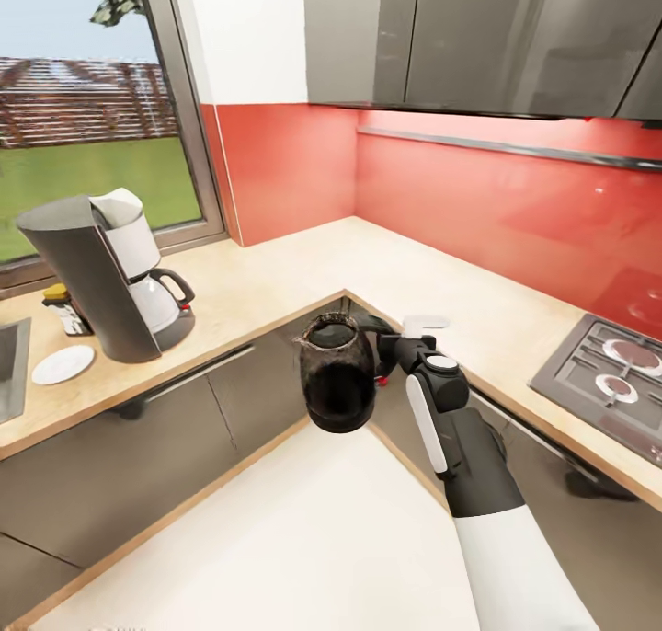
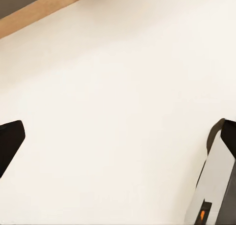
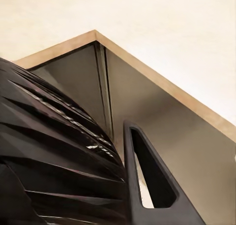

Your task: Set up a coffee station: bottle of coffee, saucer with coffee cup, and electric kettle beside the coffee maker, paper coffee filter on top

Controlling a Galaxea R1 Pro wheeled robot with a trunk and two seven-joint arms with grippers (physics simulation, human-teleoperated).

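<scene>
Right gripper (image 1: 391, 355) pinches the kettle (image 1: 337, 372) by its handle, held clear of the counter (image 1: 276, 281) for carrying toward the coffee maker (image 1: 106, 272); left gripper (image 2: 118, 146) spread, idle.

Smoky, glossy glass on the electric kettle (image 1: 337, 373); matt speckled wood-look on the surface (image 1: 276, 281); glossy dark grey cabinet fronts (image 1: 156, 447); shiny red backsplash (image 1: 496, 208).
</scene>
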